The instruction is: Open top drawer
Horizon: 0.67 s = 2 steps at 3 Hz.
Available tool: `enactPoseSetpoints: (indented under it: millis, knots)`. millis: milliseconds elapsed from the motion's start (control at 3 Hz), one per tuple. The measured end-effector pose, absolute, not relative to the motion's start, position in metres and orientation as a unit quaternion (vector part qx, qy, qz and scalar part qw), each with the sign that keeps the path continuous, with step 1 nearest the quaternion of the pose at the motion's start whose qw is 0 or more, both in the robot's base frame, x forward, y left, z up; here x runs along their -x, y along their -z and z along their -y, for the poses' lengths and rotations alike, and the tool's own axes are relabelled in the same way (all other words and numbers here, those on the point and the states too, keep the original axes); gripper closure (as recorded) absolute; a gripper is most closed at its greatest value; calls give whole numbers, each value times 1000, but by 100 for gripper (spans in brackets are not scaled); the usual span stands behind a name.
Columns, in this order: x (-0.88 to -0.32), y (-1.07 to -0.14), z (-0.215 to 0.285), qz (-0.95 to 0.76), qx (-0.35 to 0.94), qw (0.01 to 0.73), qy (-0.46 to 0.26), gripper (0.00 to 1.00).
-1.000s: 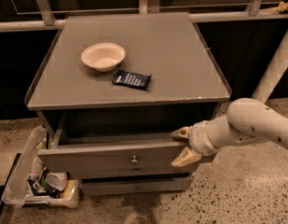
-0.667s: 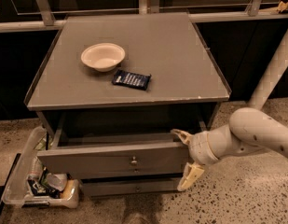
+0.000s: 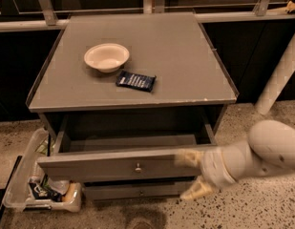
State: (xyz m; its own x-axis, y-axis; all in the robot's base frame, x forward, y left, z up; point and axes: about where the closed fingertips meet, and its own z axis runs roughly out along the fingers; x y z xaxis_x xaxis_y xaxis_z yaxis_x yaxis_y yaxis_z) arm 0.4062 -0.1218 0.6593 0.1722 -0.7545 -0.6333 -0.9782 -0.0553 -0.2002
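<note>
We're seeing the wide matte-grey top drawer (image 3: pixel 89 165) sitting pulled out at 6 o'clock. The pale two-finger gripper (image 3: pixel 191 174) is hovering at 4 o'clock by its right end, fingers spread wide, gripping nothing. Round cream bowl (image 3: pixel 107 57) & dark snack packet (image 3: pixel 135 80) are lying at approx. 11 o'clock.

No readable text, packet (image 3: pixel 135 80) print — too blurred
</note>
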Motion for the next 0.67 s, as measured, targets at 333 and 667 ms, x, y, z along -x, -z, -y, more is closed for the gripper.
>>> enactPoseSetpoints:
  millis: [333,667]
  knots:
    - [-298,-668,132,-597,721,294,-197,64]
    - [-205,-655,166,-610,702,298,-213,88]
